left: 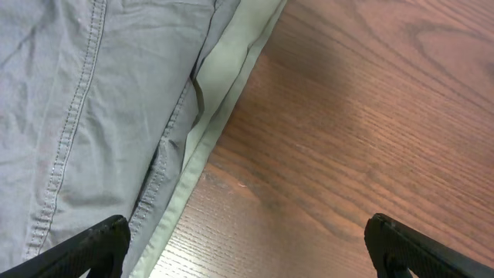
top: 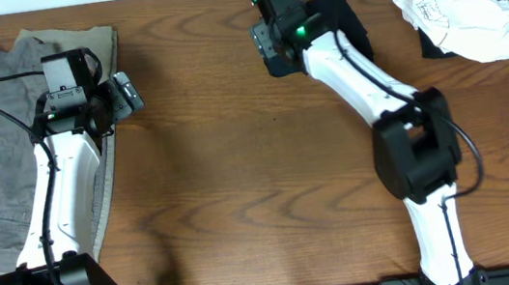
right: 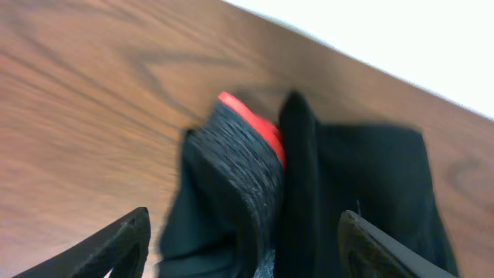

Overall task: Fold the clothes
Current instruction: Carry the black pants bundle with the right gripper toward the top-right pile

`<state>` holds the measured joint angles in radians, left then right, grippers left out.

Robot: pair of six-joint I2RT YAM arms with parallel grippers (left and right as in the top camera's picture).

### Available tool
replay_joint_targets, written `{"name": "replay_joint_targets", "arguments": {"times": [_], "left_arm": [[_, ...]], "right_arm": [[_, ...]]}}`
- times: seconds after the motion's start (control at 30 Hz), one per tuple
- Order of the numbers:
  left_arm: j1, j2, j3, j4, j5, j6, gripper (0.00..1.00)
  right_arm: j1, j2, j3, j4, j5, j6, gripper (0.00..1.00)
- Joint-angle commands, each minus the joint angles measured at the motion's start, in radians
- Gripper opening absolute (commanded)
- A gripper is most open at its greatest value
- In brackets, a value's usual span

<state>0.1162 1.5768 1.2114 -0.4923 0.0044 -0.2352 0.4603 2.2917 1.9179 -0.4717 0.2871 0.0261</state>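
The leggings were black, their waistband heather-grey edged in coral-red. At nine o'clock on the brown wood-grained table, grey trousers with paler stitching overlay sage-green cloth. At two o'clock, a white garment, perhaps faintly printed, overlay black fabric

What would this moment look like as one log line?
left gripper: open, at edge of grey trousers | right gripper: open, above bundled black leggings | white shirt: crumpled
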Motion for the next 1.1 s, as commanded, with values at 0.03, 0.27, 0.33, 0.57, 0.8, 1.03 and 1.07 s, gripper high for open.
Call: {"name": "replay_joint_targets", "arguments": {"times": [0.03, 0.27, 0.33, 0.57, 0.8, 1.03, 1.07], "left_arm": [[0.002, 0.005, -0.011, -0.008, 0.01, 0.013, 0.98], [0.003, 0.005, -0.011, -0.007, 0.01, 0.016, 0.98], [0.002, 0.005, -0.011, -0.007, 0.01, 0.016, 0.98], [0.003, 0.005, -0.011, -0.006, 0.01, 0.016, 0.98], [0.002, 0.005, -0.011, 0.0, 0.01, 0.016, 0.98], [0.002, 0.005, -0.011, -0.001, 0.01, 0.016, 0.98], [0.002, 0.005, -0.011, -0.003, 0.01, 0.016, 0.98]], "right_arm": [[0.01, 0.089, 0.004, 0.026, 0.091, 0.055, 0.87], [0.016, 0.15, 0.004, 0.066, 0.05, 0.043, 0.94], [0.018, 0.167, 0.004, 0.065, 0.046, 0.044, 0.93], [0.018, 0.208, 0.004, 0.052, 0.05, 0.045, 0.79], [0.009, 0.208, 0.005, 0.045, 0.05, 0.048, 0.47], [0.003, 0.198, 0.008, -0.01, 0.054, 0.064, 0.01], [0.001, 0.189, 0.012, -0.025, 0.053, 0.065, 0.01]]}}
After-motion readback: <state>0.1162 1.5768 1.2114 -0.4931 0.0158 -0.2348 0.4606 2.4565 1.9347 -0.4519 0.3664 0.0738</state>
